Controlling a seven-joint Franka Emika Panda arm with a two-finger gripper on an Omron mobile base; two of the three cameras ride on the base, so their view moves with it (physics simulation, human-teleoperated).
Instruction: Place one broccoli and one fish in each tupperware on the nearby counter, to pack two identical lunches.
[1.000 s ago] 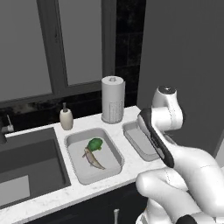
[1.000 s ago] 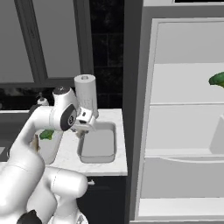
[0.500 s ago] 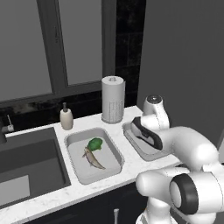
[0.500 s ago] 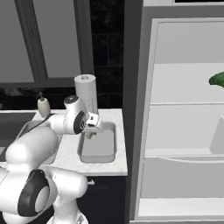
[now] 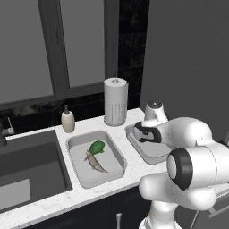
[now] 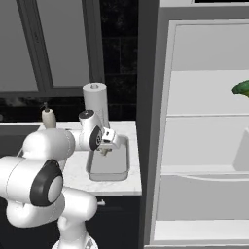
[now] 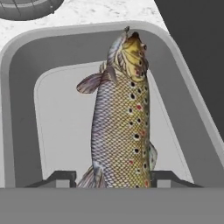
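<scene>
We see the white marble tabletop (image 5: 53, 205) across the frame's lower left (dark window panes above), the gripper (image 7: 119, 177) pinching a fish (image 7: 122, 118) over grey tupperware (image 7: 22, 109)

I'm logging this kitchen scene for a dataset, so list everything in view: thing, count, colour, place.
tupperware: 2, grey; left one beside the sink, right one under the arm, both on the counter
broccoli: 2, green; one in the left tupperware, one on a fridge shelf
fish: 2, speckled brown; one in the left tupperware, one hanging over the right tupperware
paper towel roll: 1, white, back of counter
soap bottle: 1, beige, behind left tupperware
sink: 1, dark, left
counter: 1, white marble
fridge: 1, pale, open, right
gripper: 1, dark tips, shut on the fish's mid-body
</scene>
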